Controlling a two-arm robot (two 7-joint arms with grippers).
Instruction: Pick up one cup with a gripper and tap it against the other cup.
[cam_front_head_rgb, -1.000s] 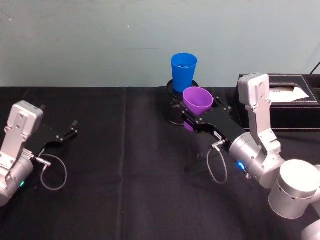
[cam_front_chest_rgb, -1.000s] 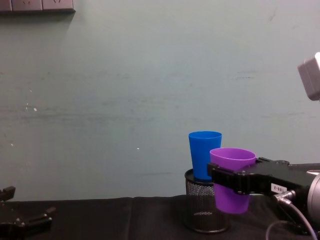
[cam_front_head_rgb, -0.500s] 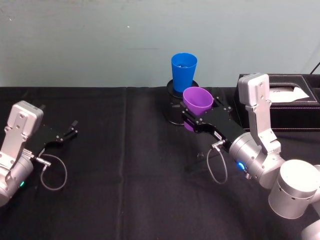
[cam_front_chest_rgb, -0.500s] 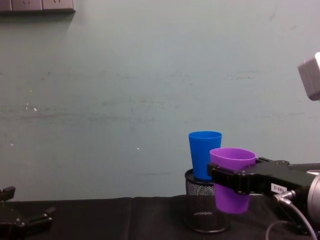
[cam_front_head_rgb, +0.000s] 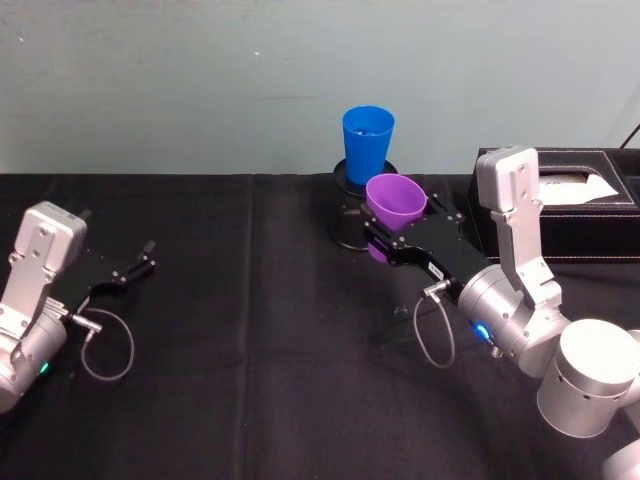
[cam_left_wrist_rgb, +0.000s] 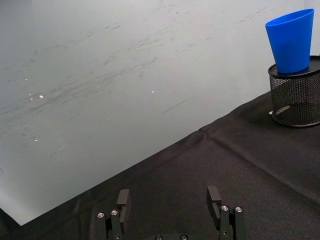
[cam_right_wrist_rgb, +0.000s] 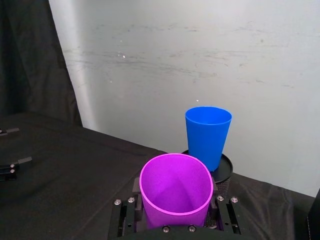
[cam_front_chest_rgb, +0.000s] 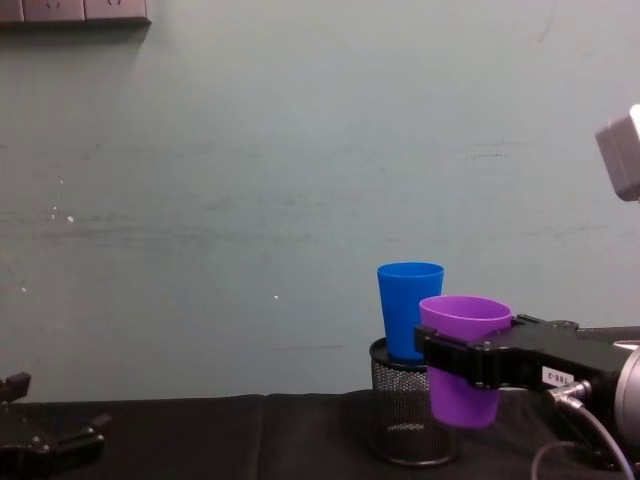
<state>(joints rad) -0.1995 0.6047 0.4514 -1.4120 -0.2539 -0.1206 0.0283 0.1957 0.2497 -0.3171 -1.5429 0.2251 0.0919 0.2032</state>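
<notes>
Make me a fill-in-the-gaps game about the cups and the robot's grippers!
The right gripper holds the purple cup with its opening facing ___.
The blue cup, on the mesh holder, reaches ___ than the purple one.
The left gripper is empty and ___.
Missing words: up, higher, open.

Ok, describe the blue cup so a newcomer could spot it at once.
Far back on the table, by the wall, stands a mesh holder. The blue cup sits upright in its top. It is the higher of two tumblers; the purple cup, nearer the robot, is in the right gripper.
</notes>
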